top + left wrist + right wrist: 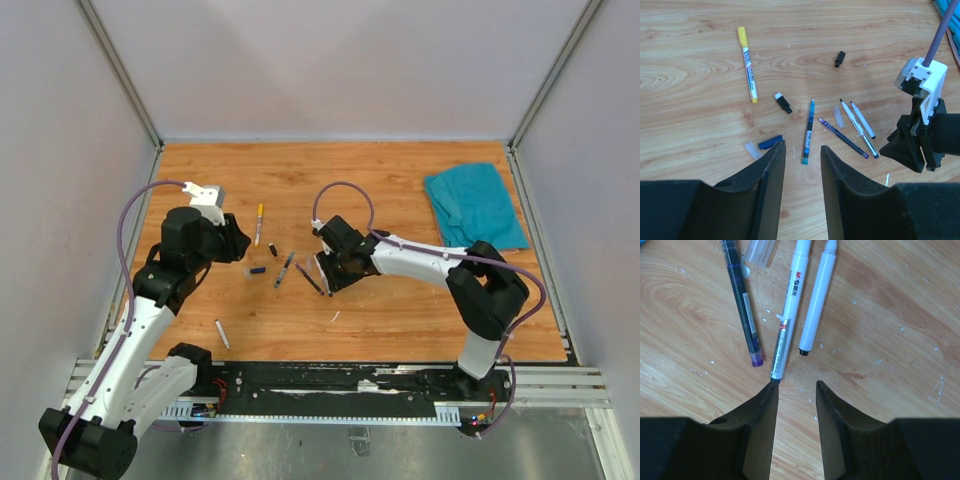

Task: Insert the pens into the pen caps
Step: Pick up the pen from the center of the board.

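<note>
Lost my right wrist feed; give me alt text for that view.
The right claw hangs open and empty above the wooden table, one fingertip almost at the end of a white-and-silver pen. A dark purple-tipped pen lies on one side of that pen, a plain white pen on the other.

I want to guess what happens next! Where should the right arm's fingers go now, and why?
Probably a small nudge forward and sideways, so the white printed pen sits between the right fingers. Its end lies just at one fingertip, and the open gap shows only table.
</note>
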Controlling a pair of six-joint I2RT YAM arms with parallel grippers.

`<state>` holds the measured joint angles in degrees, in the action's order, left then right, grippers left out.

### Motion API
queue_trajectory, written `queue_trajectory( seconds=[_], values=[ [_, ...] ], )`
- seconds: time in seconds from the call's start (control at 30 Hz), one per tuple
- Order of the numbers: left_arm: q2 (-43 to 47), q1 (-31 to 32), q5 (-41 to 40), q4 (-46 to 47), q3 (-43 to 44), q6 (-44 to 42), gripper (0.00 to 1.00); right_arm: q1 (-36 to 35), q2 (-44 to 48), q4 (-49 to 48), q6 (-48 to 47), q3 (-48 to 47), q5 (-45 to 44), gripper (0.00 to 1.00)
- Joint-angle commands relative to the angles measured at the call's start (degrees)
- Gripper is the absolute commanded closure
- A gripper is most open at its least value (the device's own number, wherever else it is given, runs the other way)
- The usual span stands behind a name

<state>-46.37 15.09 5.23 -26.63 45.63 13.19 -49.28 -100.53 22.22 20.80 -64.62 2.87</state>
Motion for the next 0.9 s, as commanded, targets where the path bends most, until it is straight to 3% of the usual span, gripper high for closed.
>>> queue_trajectory(
  seconds=[0.0,0.43,0.87],
  values=[
    [0.55,0.02,0.87,1.62,-0.36,-0.27,0.61,-1.9,-1.77,-0.82,0.38,-2.68,-0.68,0.64],
    [0.34,0.02,1.2,1.8,-0.45,-0.36,0.61,-2.75,-4.15,-1.16,0.54,-3.56,-0.76,0.74],
    [0.31,0.02,1.14,1.9,-0.54,-0.45,0.61,-4.32,-6.84,1.29,-0.36,-5.28,-3.76,0.77]
  ],
)
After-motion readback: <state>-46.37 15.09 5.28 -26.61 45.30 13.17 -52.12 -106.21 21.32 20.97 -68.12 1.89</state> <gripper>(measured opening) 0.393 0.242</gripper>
